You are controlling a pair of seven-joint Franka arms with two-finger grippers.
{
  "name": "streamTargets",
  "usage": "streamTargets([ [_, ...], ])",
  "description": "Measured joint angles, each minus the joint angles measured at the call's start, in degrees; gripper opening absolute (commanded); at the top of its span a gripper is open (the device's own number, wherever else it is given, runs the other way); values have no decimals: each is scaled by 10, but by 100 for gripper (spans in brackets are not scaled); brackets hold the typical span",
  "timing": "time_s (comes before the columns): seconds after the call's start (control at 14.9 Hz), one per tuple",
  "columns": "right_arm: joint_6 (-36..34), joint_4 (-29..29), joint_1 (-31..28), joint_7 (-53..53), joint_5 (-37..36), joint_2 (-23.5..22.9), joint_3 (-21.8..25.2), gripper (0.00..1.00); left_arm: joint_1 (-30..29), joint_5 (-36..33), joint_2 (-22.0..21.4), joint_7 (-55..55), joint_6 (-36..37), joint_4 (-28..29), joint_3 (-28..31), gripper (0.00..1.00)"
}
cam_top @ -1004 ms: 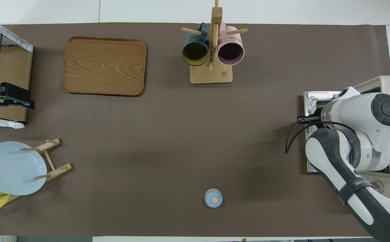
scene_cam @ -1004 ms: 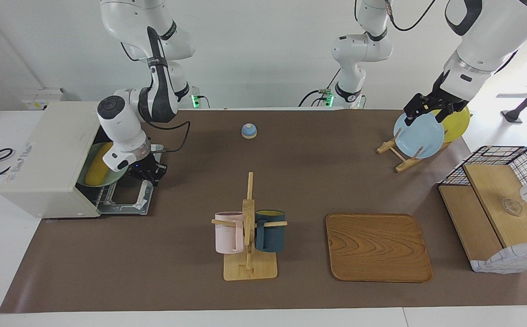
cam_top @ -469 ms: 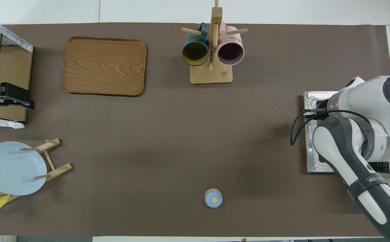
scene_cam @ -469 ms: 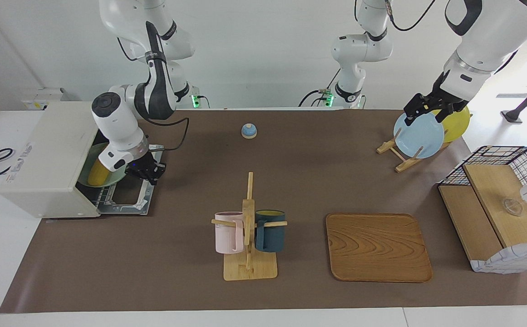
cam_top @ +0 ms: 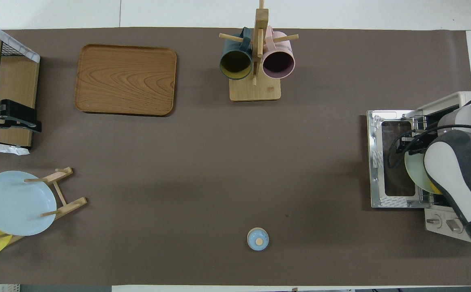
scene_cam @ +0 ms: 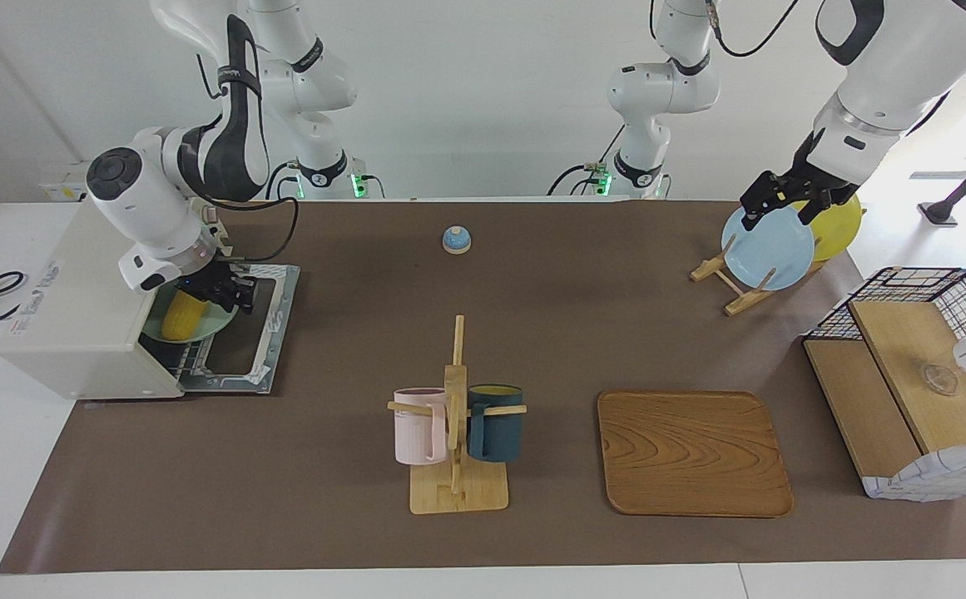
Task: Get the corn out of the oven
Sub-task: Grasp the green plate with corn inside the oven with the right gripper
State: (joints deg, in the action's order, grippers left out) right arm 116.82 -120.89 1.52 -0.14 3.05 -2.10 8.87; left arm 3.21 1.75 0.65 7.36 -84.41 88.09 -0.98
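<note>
Yellow corn [scene_cam: 184, 314] lies inside the open oven [scene_cam: 83, 324]; right tool [scene_cam: 227, 293] beside it, seemingly parting, nothing held; left tool [scene_cam: 786, 200] apart

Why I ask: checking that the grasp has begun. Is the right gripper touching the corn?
Cannot tell. In the facing view the right gripper sits at the oven mouth beside the corn, but no contact or gap shows plainly.

Matt brown table mat [scene_cam: 532, 333], smooth wood tray [scene_cam: 693, 453], metal oven [scene_cam: 83, 316] door frame, glossy plates [scene_cam: 770, 247]
</note>
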Motion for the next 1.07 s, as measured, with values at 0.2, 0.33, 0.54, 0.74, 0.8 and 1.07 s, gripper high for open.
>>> streamTargets([
  [0.2, 6, -15, 1, 0, 0, 1, 0, 34, 0, 0, 0, 0, 0, 0, 0, 100],
  [0.33, 12, -23, 2, -1, -14, 3, 0, 31, 0, 0, 0, 0, 0, 0, 0, 100],
  [0.54, 14, -35, 2, -1, -53, 8, 0, 27, 0, 0, 0, 0, 0, 0, 0, 100],
  [0.74, 21, -46, 2, -1, -58, 14, 0, 0, 0, 0, 0, 0, 0, 0, 0, 100],
  [0.8, 27, -51, 2, -1, -59, 16, 0, 0, 0, 0, 0, 0, 0, 0, 0, 100],
  [1.07, 31, -54, 12, -2, -82, 28, -3, 0, 0, 0, 0, 0, 0, 0, 0, 100],
])
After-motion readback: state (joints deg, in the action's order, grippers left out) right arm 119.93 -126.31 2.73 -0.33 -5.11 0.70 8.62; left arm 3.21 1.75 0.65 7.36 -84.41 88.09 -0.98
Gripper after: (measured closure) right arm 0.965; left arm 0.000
